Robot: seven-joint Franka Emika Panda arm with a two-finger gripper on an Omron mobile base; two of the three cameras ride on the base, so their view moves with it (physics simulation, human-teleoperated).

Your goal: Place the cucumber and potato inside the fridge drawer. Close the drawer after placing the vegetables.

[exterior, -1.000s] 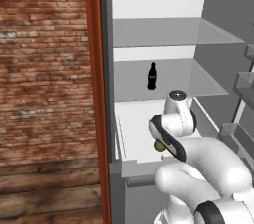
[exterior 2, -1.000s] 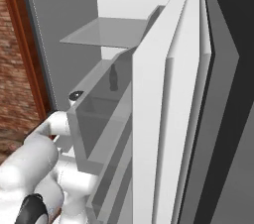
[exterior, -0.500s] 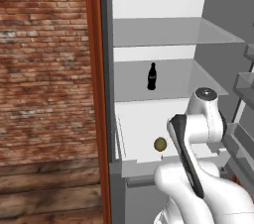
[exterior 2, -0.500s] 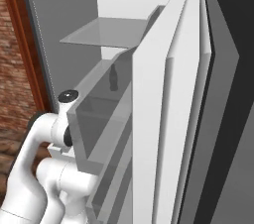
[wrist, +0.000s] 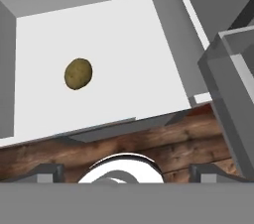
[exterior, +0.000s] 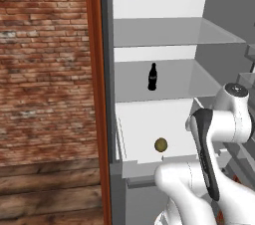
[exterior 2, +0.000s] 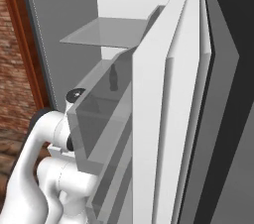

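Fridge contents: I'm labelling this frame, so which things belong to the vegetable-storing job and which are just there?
Job:
potato, lying in the drawer
fridge drawer, pulled open

Just there:
dark bottle on a glass shelf

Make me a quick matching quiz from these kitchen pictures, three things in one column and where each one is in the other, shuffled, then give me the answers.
Things:
1. potato
2. dark bottle
3. brick wall

Places:
A. standing on a glass shelf above the drawer
B. to the left of the fridge, past the wooden frame
C. lying on the white floor of the open fridge drawer

Pairs: 1-C, 2-A, 3-B
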